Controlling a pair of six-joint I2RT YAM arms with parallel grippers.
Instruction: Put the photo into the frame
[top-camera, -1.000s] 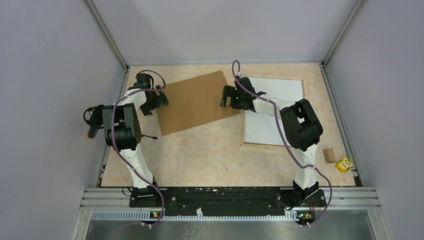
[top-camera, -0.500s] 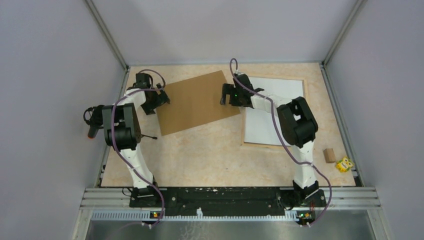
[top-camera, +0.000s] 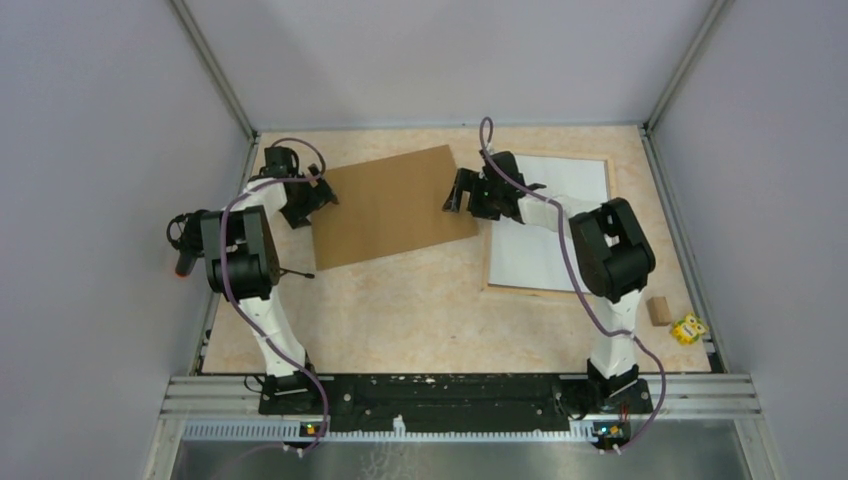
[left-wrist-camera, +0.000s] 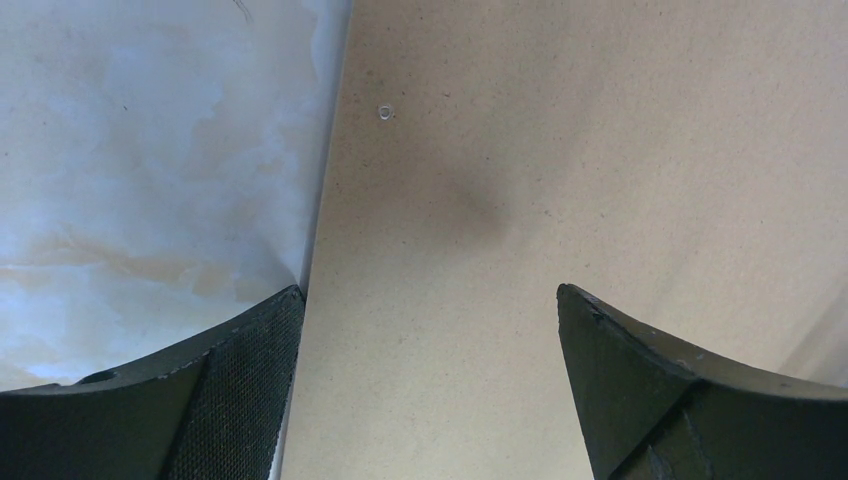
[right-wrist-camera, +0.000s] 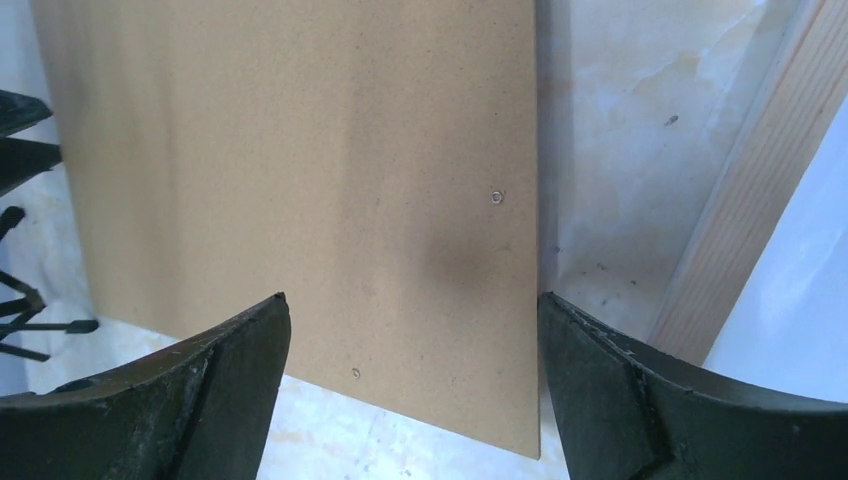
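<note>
Spread left fingers (left-wrist-camera: 235, 395) and right fingers (right-wrist-camera: 205, 395) bracket the brown backing board (top-camera: 392, 205) at eleven o'clock, probably to cover the white-backed photo (top-camera: 535, 255) in the pale wooden frame (right-wrist-camera: 740, 205).

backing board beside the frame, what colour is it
Plain light brown, no pattern. The backing board shows best in the right wrist view.

Brown backing board (top-camera: 390, 205), wooden block (top-camera: 657, 310), yellow toy (top-camera: 688, 328)

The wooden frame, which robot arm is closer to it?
Right. The right end effector hovers just left of the frame, over the right edge of the brown backing board; the left end effector is at its far left edge.
</note>
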